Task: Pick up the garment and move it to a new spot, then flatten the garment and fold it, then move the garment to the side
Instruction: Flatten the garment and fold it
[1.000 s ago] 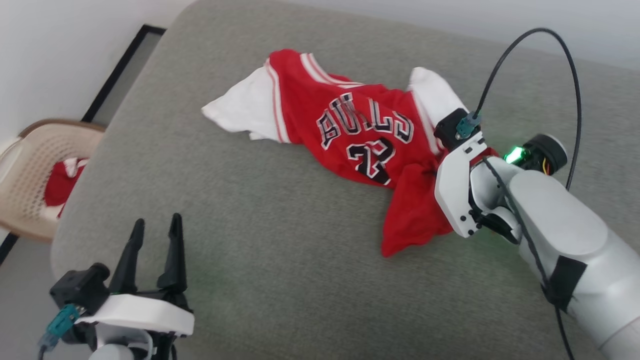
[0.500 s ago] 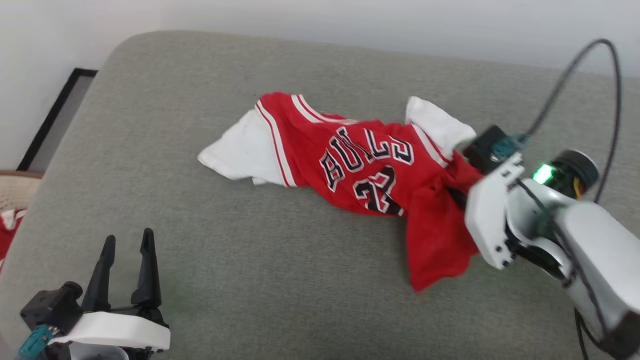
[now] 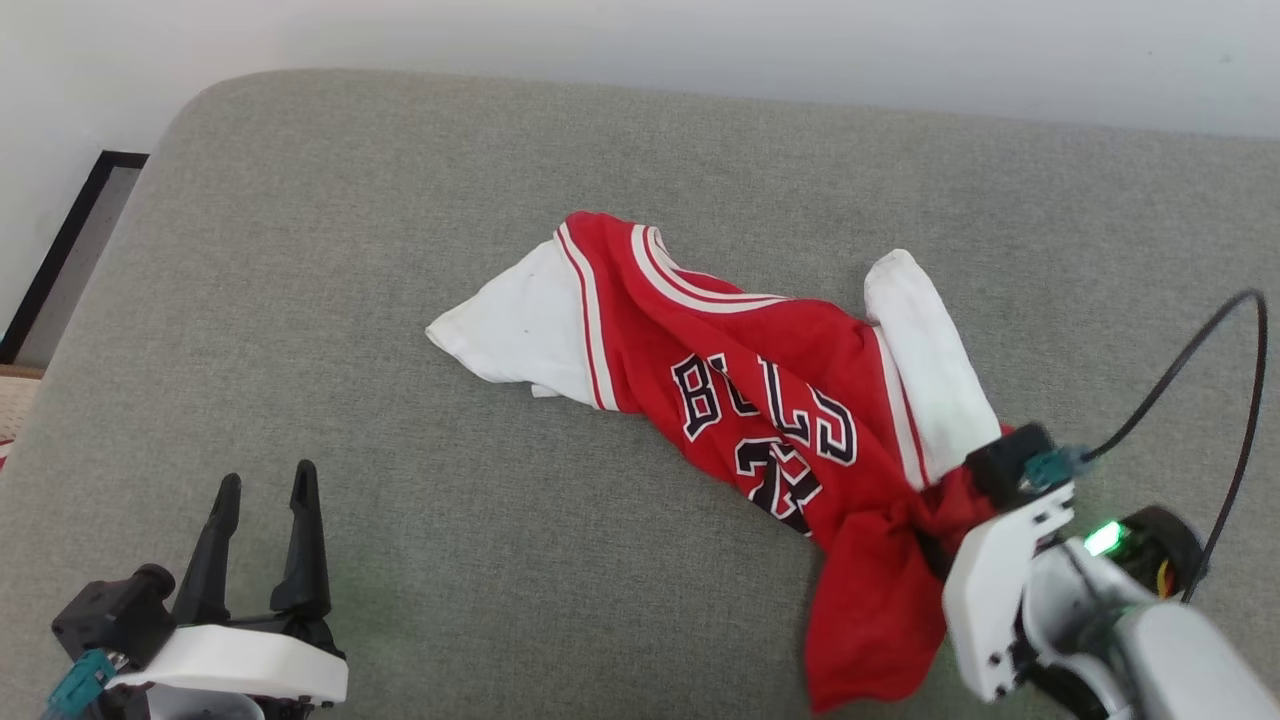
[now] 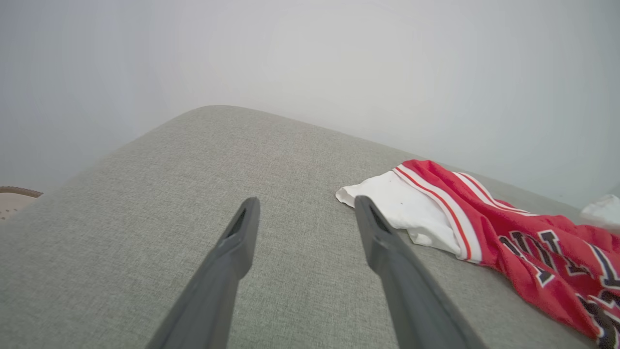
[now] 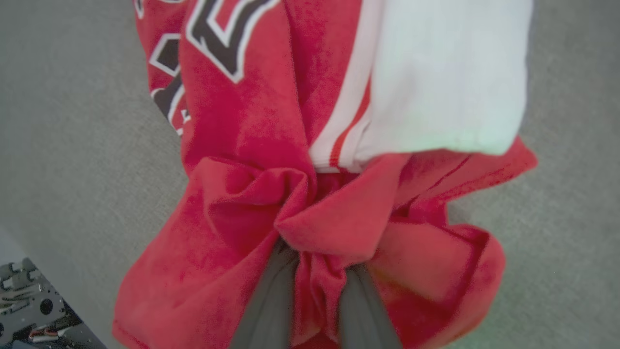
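The garment (image 3: 740,390) is a red jersey with white sleeve ends and black lettering, lying crumpled across the grey cushion (image 3: 400,200). My right gripper (image 3: 935,545) is shut on a bunched red fold near its lower hem, at the lower right of the head view. In the right wrist view the red cloth (image 5: 315,228) is pinched between my two dark fingers (image 5: 269,300). My left gripper (image 3: 262,490) stands open at the lower left, apart from the jersey. The left wrist view shows its fingers (image 4: 387,242) spread over bare cushion, with the white sleeve (image 4: 407,208) just beyond.
A pale wall (image 3: 700,40) runs behind the cushion. A dark-framed floor strip (image 3: 60,250) lies past the cushion's left edge. My right arm's black cable (image 3: 1230,400) loops above the wrist. A beige rim (image 4: 14,194) shows at far left in the left wrist view.
The head camera has turned, shifting the whole picture. My right gripper has drawn the held hem toward me, stretching the jersey longer along the cushion. The left gripper stays open.
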Robot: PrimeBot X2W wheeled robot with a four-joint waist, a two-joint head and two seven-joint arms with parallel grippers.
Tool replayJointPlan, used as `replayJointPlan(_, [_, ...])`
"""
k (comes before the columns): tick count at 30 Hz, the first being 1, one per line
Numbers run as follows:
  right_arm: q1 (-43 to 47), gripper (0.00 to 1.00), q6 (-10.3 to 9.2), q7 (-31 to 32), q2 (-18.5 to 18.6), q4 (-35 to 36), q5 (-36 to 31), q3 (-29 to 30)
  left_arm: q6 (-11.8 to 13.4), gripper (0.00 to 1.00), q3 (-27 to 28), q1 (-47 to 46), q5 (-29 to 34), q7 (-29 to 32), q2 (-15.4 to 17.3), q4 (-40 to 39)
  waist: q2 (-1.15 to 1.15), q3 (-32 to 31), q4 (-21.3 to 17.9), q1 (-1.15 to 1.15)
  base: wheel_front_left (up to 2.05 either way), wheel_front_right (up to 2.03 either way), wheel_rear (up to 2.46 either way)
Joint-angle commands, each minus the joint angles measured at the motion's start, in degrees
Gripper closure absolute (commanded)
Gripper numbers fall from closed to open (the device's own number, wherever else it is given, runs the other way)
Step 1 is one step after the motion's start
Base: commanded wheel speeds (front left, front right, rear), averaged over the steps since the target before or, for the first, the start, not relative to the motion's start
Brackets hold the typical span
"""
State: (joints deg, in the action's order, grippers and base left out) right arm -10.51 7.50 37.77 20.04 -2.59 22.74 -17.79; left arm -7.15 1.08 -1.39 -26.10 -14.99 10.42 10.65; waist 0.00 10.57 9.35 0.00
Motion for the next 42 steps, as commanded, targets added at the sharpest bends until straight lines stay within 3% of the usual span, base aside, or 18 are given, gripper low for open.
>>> replayJointPlan(1, [0.74,0.70,0.00,-0.68,-0.30,-0.80,-0.94,-0.08,-0.33,0.00,-0.03,-0.74,0.12,-0.26,0.05,0.08,0.00,0.03,-0.06,0.00,0.00,0.00,0.00])
replayJointPlan(2, [0.55,0.37,-0.01,-1.30,-0.21,-1.87,-2.31,-0.39,-0.34,0.00,-0.12,-0.73,0.05,-0.26,0.03,0.20,0.00,0.05,-0.07,0.00,0.00,0.00,0.00])
replayJointPlan(3, [0.78,0.21,-0.02,-1.92,-1.43,-3.08,-1.60,-0.65,-0.34,0.00,-0.23,-0.65,0.08,-0.26,0.08,0.38,0.00,0.04,-0.11,0.00,0.00,0.00,0.00])
replayJointPlan(5, [0.60,0.00,-0.01,-3.28,-2.09,-5.24,-2.43,-1.13,-0.35,0.00,-0.19,-0.52,0.02,-0.26,0.12,0.53,0.00,0.00,-0.31,0.00,0.00,0.00,0.00])
replayJointPlan(10, [0.60,0.00,-0.04,-6.28,-2.96,-6.60,-1.54,0.89,-0.27,0.00,-0.39,0.00,-0.09,-0.26,0.23,0.72,0.00,-0.27,-0.48,0.00,0.00,0.00,0.00])
replayJointPlan(24, [-0.89,0.00,-0.02,-6.94,-2.41,8.58,-3.64,9.60,-0.29,0.00,-1.03,0.04,-0.21,-0.27,0.50,-0.21,0.00,0.69,-0.38,0.00,0.00,0.00,0.00])
replayJointPlan(33, [-8.49,0.00,-0.01,-5.43,-1.43,0.28,-3.44,12.05,-0.30,0.00,-3.25,-2.44,-0.57,-0.27,0.41,0.48,0.00,3.56,2.72,0.00,0.00,0.00,0.00])
replayJointPlan(42, [-14.55,0.00,-0.02,0.63,0.27,-9.07,-0.60,6.99,-0.30,0.00,-4.36,-4.08,-0.99,-0.27,0.05,0.81,0.00,6.50,5.48,0.00,0.00,0.00,0.00])
